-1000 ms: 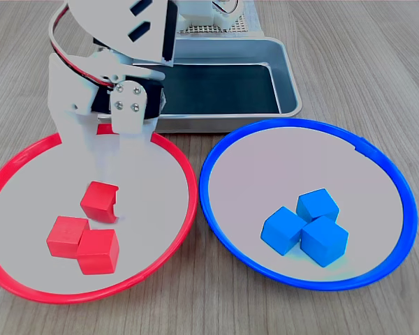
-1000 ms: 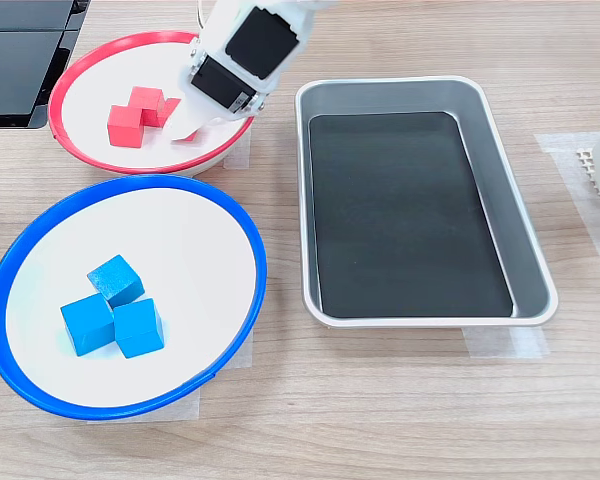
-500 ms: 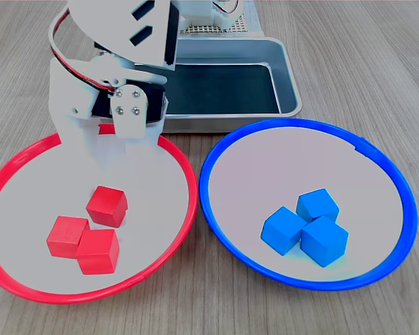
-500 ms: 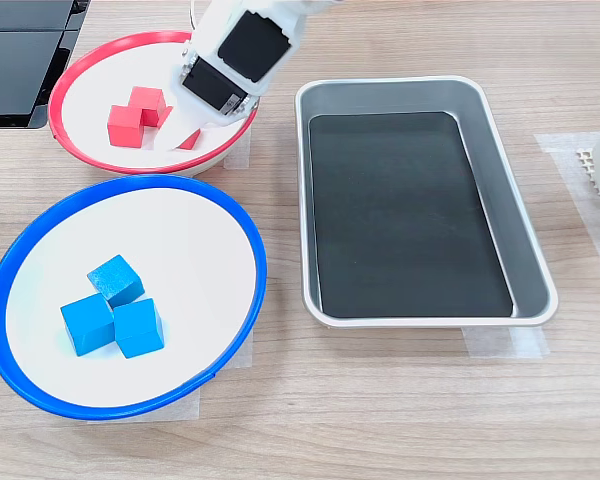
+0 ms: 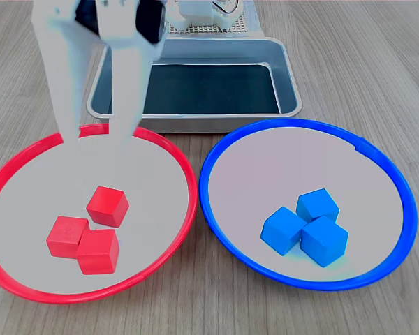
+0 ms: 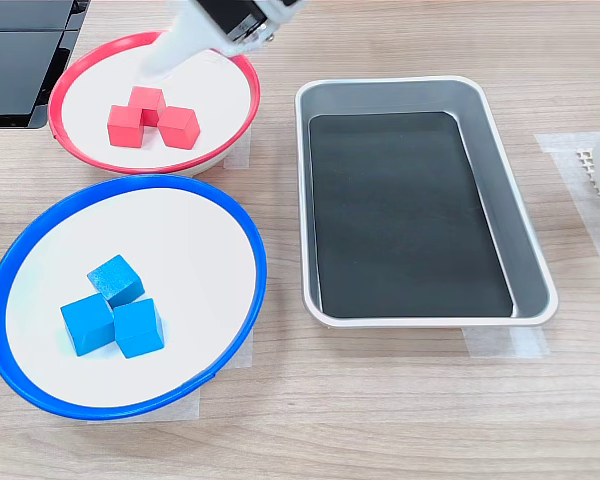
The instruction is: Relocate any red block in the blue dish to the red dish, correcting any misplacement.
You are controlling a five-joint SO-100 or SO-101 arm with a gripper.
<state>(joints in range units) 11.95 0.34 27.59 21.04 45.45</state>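
1. The gripper (image 5: 94, 136) hangs above the far edge of the red dish (image 5: 185, 174) in the first exterior view. Its two white fingers (image 5: 126, 84) point down with a wide gap between them, and nothing is in that gap.
2. The red block (image 5: 107, 206) lies loose in the red dish, near the middle. It lies a little apart from two other red cubes (image 5: 82, 243) that sit side by side, closer to the near rim.
3. In the second exterior view the same red block (image 6: 179, 127) sits in the red dish (image 6: 70, 85) on the side nearer the metal tray (image 6: 525, 240).
4. The blue dish (image 5: 216, 150) sits just beside the red dish, on the first exterior view's right. Their rims almost meet.
5. Three blue cubes (image 5: 306, 225) are bunched together in the blue dish, toward its near edge. All the cubes in this dish are blue.
6. The metal tray stands on the worktop (image 5: 363, 63) behind both dishes in the first exterior view, with a dark mat (image 6: 405, 210) inside it.
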